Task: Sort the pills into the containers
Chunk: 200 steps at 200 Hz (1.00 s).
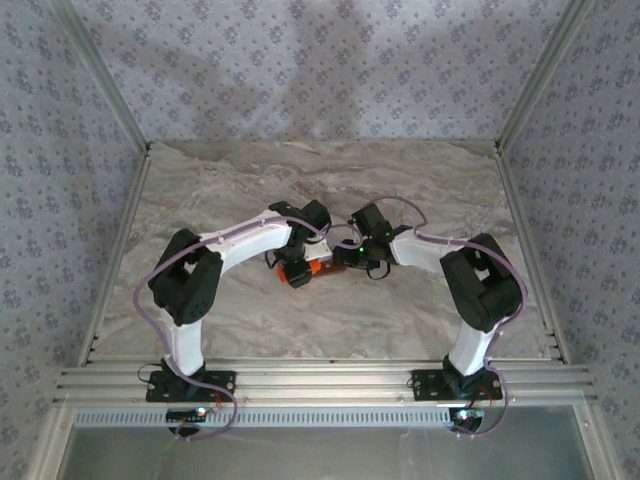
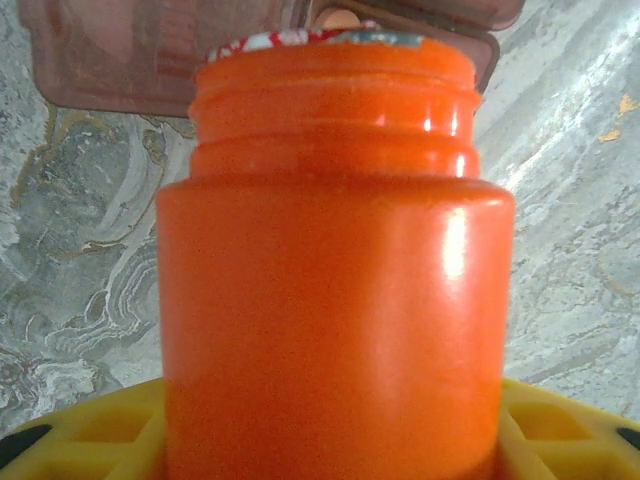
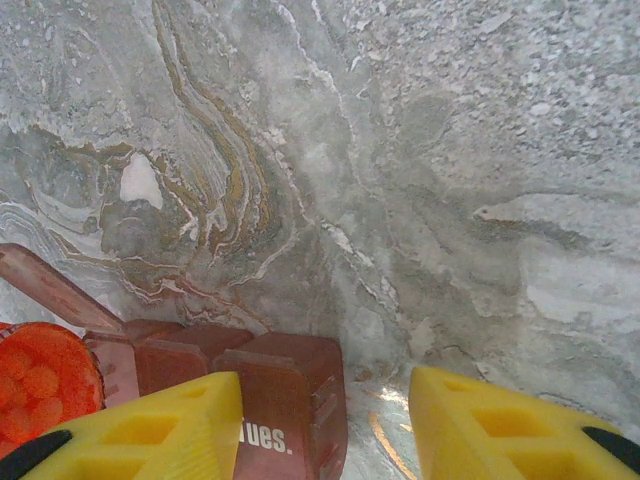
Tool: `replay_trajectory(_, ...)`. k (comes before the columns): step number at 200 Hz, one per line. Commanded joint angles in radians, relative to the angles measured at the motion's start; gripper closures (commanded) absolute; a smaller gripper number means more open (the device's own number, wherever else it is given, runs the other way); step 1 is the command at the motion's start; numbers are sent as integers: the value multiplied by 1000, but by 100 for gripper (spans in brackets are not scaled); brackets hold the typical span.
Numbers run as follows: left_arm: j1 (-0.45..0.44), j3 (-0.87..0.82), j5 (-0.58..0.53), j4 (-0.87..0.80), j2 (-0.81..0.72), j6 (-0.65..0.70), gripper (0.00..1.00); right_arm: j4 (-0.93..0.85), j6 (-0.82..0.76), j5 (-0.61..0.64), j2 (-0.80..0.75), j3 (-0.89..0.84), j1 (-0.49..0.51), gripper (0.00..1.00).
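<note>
Left hand (image 2: 330,455): clamped on the one orange bottle (image 2: 335,300). Its long axis runs straight out from my wrist, and the open mouth points at the pill box (image 2: 120,60).

Right hand (image 3: 325,415): fingers apart, gripping nothing, low over the counter (image 3: 450,150). The box's "Tues." end sits just beside one finger.

One pill box, a reddish-brown strip lying flat mid-counter between my two arms, with lids flipped up.

Pills (image 3: 35,385) crowd the bottle mouth, too bunched to count.

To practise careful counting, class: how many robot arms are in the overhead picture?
2. The left arm rises from the near-left edge, the right arm from the near-right; both reach inward to the orange bottle mid-table. None seems hidden.
</note>
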Motion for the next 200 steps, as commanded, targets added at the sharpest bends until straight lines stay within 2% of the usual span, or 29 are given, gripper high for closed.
replay_trajectory(1, -8, 28, 4, -47, -27, 22, 100, -39, 16, -9, -21, -12, -10, 49)
replay_trajectory(69, -8, 29, 7, -45, -25, 23, 100, -37, 18, -23, -70, -29, -31, 50)
replay_trajectory(200, -12, 65, 34, -73, -31, 27, 100, 34, 46, -77, -5, -60, -35, 53)
